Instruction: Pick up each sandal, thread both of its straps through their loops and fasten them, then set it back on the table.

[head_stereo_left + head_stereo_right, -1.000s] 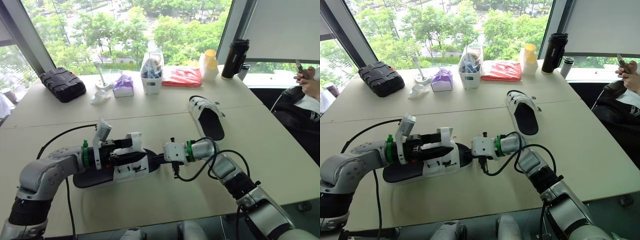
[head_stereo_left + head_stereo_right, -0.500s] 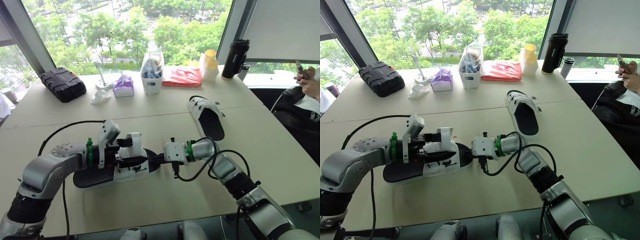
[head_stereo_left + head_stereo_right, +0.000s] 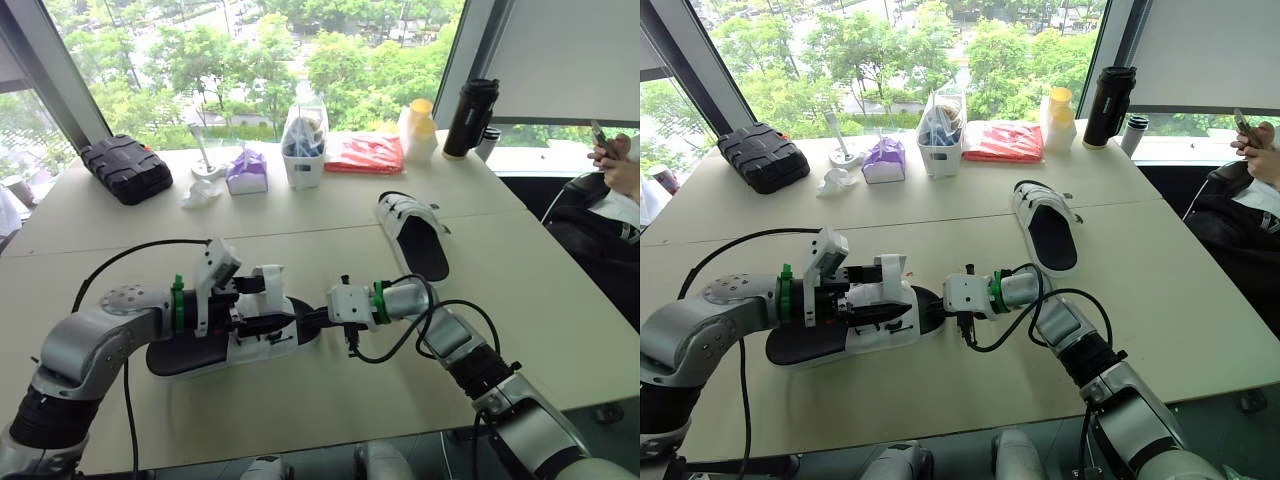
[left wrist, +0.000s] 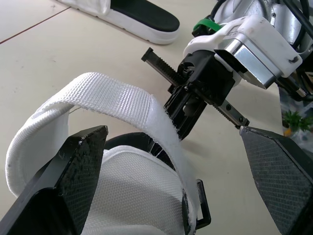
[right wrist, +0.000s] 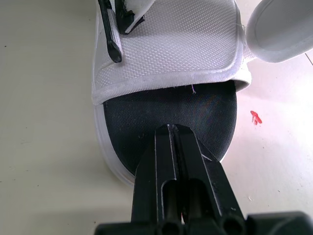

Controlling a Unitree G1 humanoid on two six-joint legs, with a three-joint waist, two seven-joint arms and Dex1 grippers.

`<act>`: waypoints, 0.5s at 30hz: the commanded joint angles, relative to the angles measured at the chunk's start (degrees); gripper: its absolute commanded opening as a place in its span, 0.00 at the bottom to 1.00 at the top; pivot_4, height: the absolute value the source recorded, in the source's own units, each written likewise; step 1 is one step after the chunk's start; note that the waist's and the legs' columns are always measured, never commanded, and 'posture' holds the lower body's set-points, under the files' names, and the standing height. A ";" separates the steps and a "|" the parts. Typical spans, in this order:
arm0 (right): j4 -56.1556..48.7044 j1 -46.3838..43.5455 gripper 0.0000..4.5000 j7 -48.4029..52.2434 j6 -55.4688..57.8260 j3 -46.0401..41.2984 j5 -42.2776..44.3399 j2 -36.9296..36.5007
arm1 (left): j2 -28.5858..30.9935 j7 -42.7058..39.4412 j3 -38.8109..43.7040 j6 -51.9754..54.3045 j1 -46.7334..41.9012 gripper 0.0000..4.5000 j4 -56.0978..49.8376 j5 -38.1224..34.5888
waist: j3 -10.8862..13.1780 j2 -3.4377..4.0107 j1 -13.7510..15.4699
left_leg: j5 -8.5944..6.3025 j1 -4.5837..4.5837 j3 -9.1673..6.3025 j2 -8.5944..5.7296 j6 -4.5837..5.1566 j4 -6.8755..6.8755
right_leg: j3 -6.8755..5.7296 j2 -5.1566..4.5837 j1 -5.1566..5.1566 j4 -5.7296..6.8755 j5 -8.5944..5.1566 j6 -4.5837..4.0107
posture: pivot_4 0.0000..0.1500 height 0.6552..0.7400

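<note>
Left wrist view: left tool [image 4: 171, 134] apart, strap [image 4: 112, 93] between; right tool [image 5: 171, 131] together, tip on sandal [image 5: 171, 49] toe.

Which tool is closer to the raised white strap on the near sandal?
Left. The open left tool straddles the strap; the shut right tool presses on the sandal at its toe end, away from the strap.

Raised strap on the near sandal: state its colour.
White woven strap; clearest in the left wrist view.

Head eyes look down across the table [image 3: 300, 400]; both wrist cameras closely face apparently one sandal [image 5: 166, 44].
</note>
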 commanded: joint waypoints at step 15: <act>1.10 -0.25 0.00 0.10 -0.02 0.69 -1.30 0.16 | -3.01 2.94 5.15 3.30 3.19 0.01 -1.30 -6.29 | -0.01 -0.01 0.02 | 0.00 0.01 -0.01 0.01 0.00 0.00 | 0.00 0.00 0.00 0.00 0.00 0.00 | 1.00 1.00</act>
